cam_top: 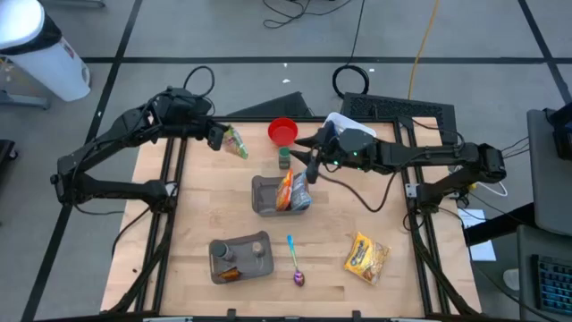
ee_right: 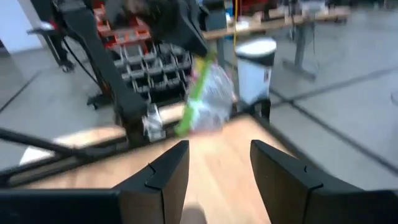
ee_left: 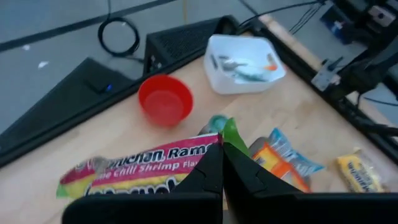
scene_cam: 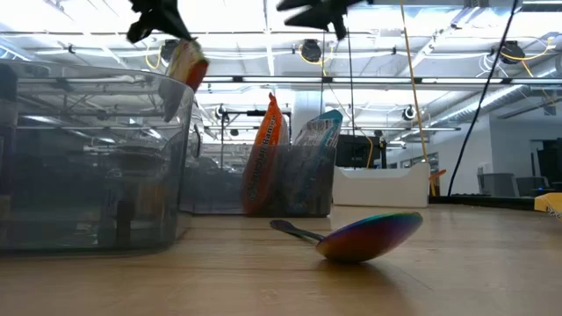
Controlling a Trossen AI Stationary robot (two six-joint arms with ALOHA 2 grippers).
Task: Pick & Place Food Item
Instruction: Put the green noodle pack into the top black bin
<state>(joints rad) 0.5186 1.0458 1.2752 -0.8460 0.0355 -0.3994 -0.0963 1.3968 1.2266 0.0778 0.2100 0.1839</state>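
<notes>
From above you get the whole wooden table (cam_top: 201, 206). The left gripper (cam_top: 217, 136) is up near the back left edge, fingers clamped on a ramen packet (cam_top: 236, 141) that hangs in the air, off the tabletop. The right gripper (cam_top: 313, 166) sits over the middle, just above the grey bin (cam_top: 262, 195) holding two upright snack bags (cam_top: 295, 190). Its fingers are spread apart with nothing between them, which the right wrist view makes obvious; from overhead it's hard to judge.

The top view shows the second grey bin (cam_top: 239, 258) near the front edge and the yellow snack bag (cam_top: 367, 257) at front right. The left wrist view is the one that lets you read the packet's label, and it shows the red bowl (ee_left: 165, 100) and a white tub (ee_left: 244, 63) past it clearly. The tub is partly covered by the right arm from above.

The low view cuts both grippers off at the top edge, but the whole packet dangles into it, its lower end behind the near bin's clear wall. The rainbow spoon (scene_cam: 364, 235) looks huge there, tiny from above.
</notes>
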